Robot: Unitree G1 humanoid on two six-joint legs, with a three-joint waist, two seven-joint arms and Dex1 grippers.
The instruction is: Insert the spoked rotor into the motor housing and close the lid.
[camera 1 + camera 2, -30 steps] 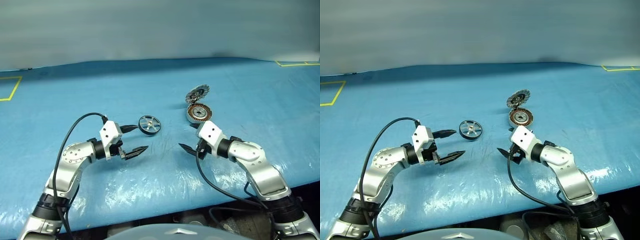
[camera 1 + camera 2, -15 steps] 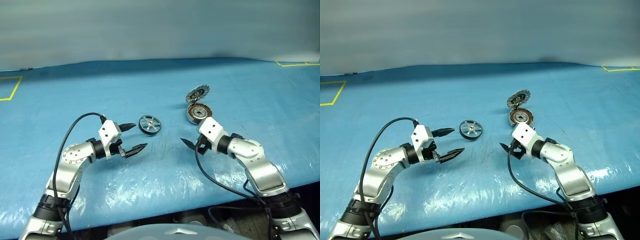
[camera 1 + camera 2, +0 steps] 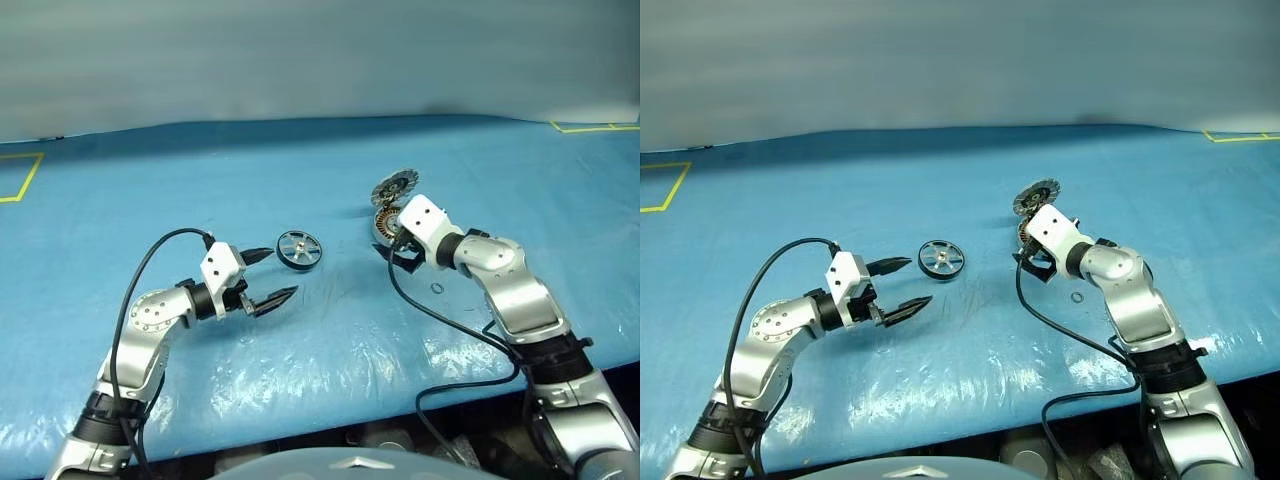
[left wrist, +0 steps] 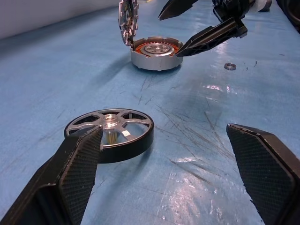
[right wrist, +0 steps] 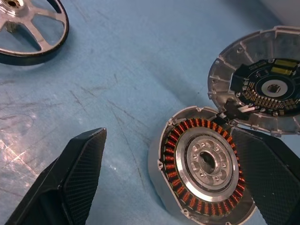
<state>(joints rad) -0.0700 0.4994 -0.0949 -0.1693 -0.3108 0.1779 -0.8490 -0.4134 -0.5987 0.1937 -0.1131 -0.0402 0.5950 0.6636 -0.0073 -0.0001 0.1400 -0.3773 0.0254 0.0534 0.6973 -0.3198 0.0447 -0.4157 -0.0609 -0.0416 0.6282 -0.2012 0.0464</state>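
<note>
Now right pincer farther forward, over motor housing

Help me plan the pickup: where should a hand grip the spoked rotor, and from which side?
Grip the spoked rotor across its dark rim, coming from above. It lies flat on the table, so the rim's outer sides are free.

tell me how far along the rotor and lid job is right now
Early stage. Done: nothing is assembled, though the lid already stands open, propped upright at the rim of the motor housing. In hand: neither gripper holds anything; the open right gripper hovers at the housing, and the open left gripper sits just short of the spoked rotor, which lies flat on the blue table. Left: grasp the rotor, seat it, close the lid.
</note>
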